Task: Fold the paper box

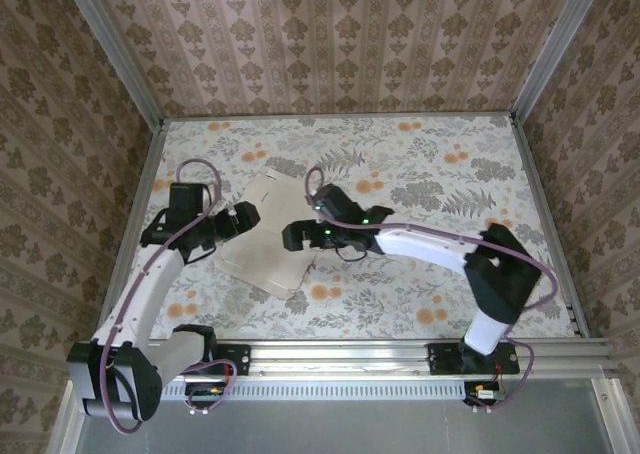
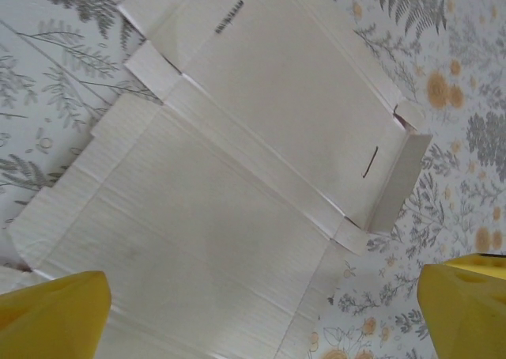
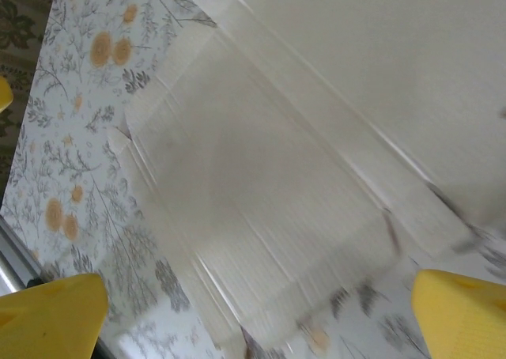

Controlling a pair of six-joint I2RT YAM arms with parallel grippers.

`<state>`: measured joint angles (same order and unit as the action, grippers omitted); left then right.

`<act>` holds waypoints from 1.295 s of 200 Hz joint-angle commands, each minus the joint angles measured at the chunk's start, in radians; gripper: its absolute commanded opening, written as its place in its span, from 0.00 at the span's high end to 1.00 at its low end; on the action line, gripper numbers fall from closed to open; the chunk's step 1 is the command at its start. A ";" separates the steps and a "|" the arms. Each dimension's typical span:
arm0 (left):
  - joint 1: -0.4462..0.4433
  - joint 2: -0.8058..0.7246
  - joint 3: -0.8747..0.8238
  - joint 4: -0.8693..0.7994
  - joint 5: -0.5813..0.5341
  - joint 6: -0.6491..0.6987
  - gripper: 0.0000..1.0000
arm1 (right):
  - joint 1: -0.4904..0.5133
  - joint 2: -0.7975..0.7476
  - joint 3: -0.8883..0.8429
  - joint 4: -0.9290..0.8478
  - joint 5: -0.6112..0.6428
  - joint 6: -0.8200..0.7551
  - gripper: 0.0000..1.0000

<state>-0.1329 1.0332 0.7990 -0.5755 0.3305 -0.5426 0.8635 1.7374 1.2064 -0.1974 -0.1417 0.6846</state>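
We see the paper box (image 2: 237, 177) whitish on a pale tablecloth (image 2: 466, 27) printed with grey ferns and orange flowers. The fingertips (image 2: 51, 315) at the lower corners are yellow.

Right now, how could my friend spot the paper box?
Look at the flowery table. Between the left hand and the right hand lies the paper box. It is the one plain, whitish, flat sheet with creases, not flowery.

I'm driving a staged lab cell, not a real room. Damask-papered panels (image 1: 330, 34) close in beyond and to either side of my left gripper (image 1: 233, 221), held by bare aluminium corner posts (image 1: 112, 49). Under it lies a floral table cover (image 1: 430, 164) (home-like dressing), and nearer me than it runs an extruded mounting rail (image 1: 340, 352).
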 commanded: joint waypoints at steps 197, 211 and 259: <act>-0.037 0.039 -0.140 0.323 0.060 0.043 0.00 | -0.151 -0.016 -0.277 -0.163 -0.036 -0.071 0.00; -0.059 0.084 -0.122 0.334 0.066 0.050 0.00 | -0.186 -0.063 -0.296 -0.230 -0.018 -0.124 0.00; -0.131 0.312 0.044 0.384 0.086 0.106 0.01 | -0.216 -0.237 -0.314 -0.335 -0.053 -0.240 0.00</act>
<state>-0.2371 1.2598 0.7300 -0.2569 0.4046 -0.4942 0.6437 1.5833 0.8944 -0.4335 -0.1894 0.5270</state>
